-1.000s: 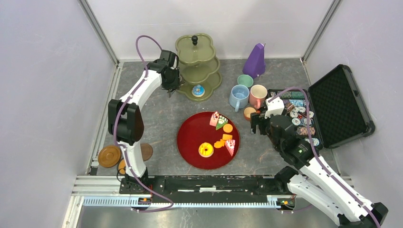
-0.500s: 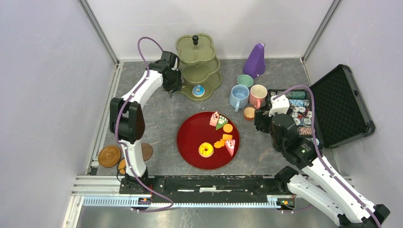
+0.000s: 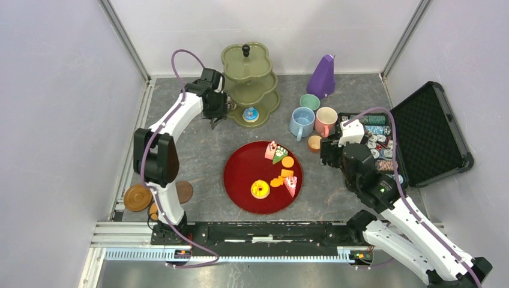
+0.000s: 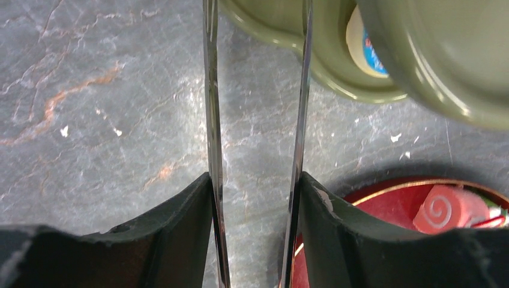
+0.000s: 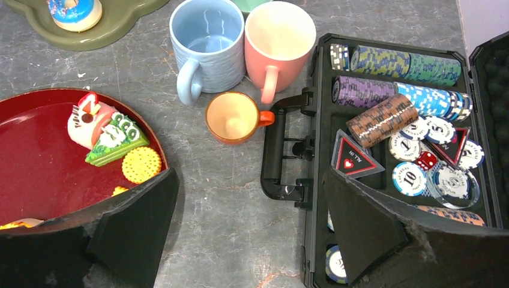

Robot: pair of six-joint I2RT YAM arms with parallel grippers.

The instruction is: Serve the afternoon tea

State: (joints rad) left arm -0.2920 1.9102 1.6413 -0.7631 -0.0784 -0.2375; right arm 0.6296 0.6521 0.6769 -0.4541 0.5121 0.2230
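Note:
A green three-tier stand [image 3: 249, 78] stands at the back, with a blue-iced donut [image 3: 250, 113] on its bottom tier. My left gripper [image 3: 216, 114] hangs just left of that tier, open, holding thin metal tongs over bare table. The red tray [image 3: 243, 174] holds three cake slices [image 3: 275, 151], a yellow donut [image 3: 260, 189] and orange biscuits [image 3: 288, 162]. Blue [image 3: 301, 123], pink [image 3: 326, 120] and green [image 3: 310, 102] mugs stand right of the stand, with a small orange cup [image 3: 315, 143] in front. My right gripper [image 3: 327, 153] is wide open and empty, just right of the orange cup [image 5: 234, 117].
An open black case [image 3: 420, 135] full of poker chips lies at the right, its handle [image 5: 282, 156] close to my right gripper. A purple metronome [image 3: 322, 77] stands at the back. Brown wooden discs [image 3: 138, 197] lie at the near left. Walls enclose the table.
My left gripper's tongs have spread wider and it has barely moved, staying by the stand. The right gripper shifted a little to the right, then held still.

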